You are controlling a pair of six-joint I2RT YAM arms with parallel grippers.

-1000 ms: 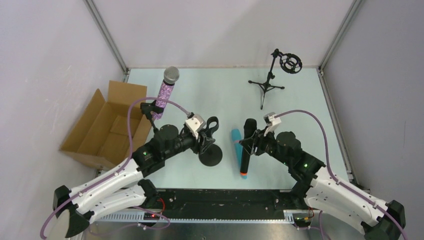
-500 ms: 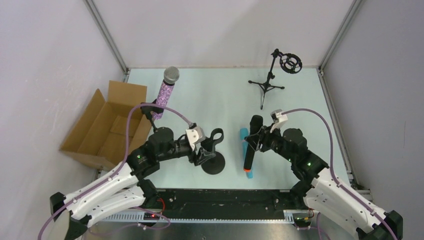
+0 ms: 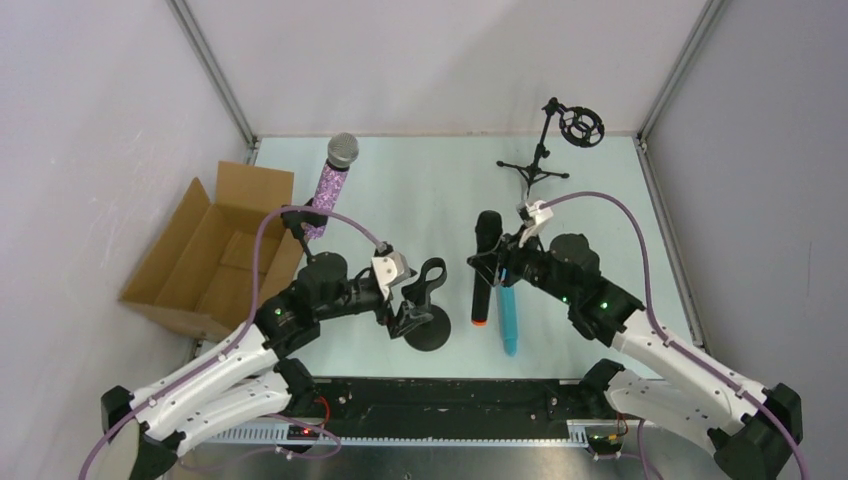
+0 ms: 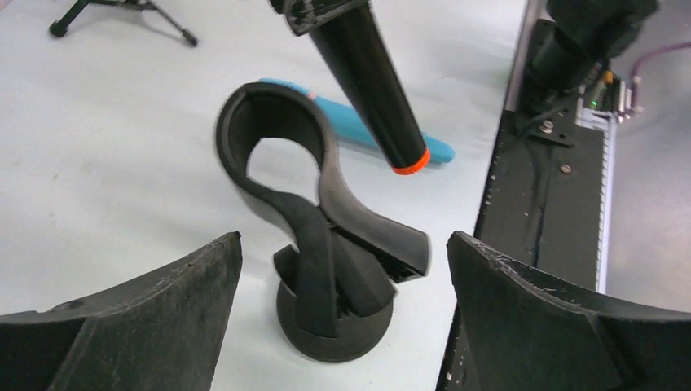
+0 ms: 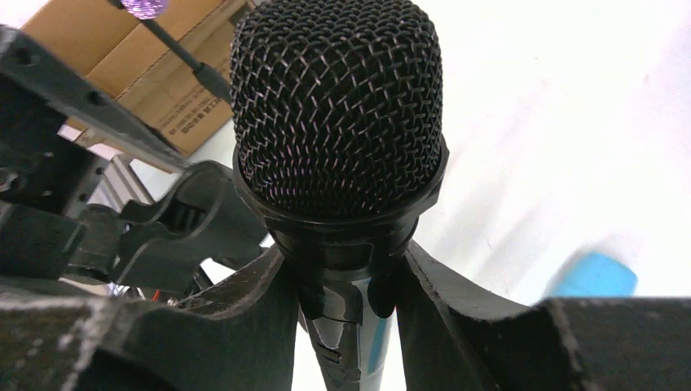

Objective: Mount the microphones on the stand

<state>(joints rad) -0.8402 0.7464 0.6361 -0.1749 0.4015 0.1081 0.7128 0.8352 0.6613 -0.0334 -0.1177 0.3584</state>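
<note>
a: how did the worktop [image 3: 420, 190] look?
b: pale, smooth, white-walled, with a cardboard box [image 3: 215, 250] at its left edge.
a: the arms?
b: left fingers [image 4: 122, 326] gaped wide before the black clip stand [image 4: 326, 244], holding nothing. right fingers [image 5: 456, 326] clamped the black microphone [image 3: 481, 295] under its mesh head, mid-worktop, beside the blue microphone [image 3: 508, 318] lying toward the near edge.

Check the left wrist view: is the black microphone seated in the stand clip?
No, the black microphone hangs beside the stand clip, whose ring is empty.
</note>
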